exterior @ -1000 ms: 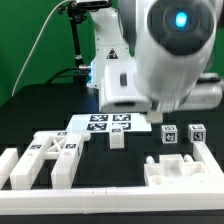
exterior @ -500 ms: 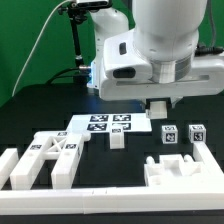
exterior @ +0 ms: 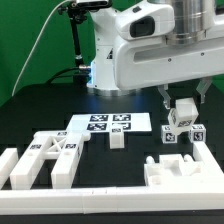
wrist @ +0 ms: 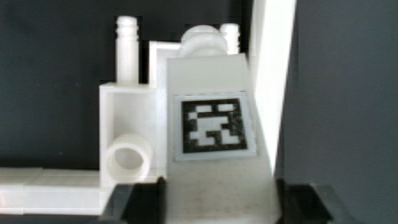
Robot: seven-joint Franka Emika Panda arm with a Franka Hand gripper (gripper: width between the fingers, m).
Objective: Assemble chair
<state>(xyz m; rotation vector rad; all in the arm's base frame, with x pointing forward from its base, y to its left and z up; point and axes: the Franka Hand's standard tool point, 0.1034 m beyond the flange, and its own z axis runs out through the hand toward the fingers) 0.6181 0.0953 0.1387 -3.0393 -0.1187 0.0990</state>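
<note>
My gripper (exterior: 185,106) is shut on a white chair bar (exterior: 185,116) and holds it tilted above the table at the exterior view's right. In the wrist view the gripper (wrist: 217,205) has both dark fingers (wrist: 143,200) against the sides of the bar (wrist: 214,90), which bears a square tag. Two small tagged cubes (exterior: 170,135) (exterior: 198,131) stand just below and beside the held bar. Behind the bar in the wrist view lies another white chair part (wrist: 128,120) with a round hole and pegs. A blocky white slab (exterior: 180,170) lies at the front right.
The marker board (exterior: 110,123) lies in the middle, with a small white block (exterior: 117,141) in front of it. Several tagged white bars (exterior: 50,155) lie at the front left. A white rail (exterior: 110,205) edges the table front. The robot base stands at the back.
The arm has swung up and toward the exterior view's right. The gripper, partly hidden by the arm before, now shows over the two cubes with the white bar in it.
</note>
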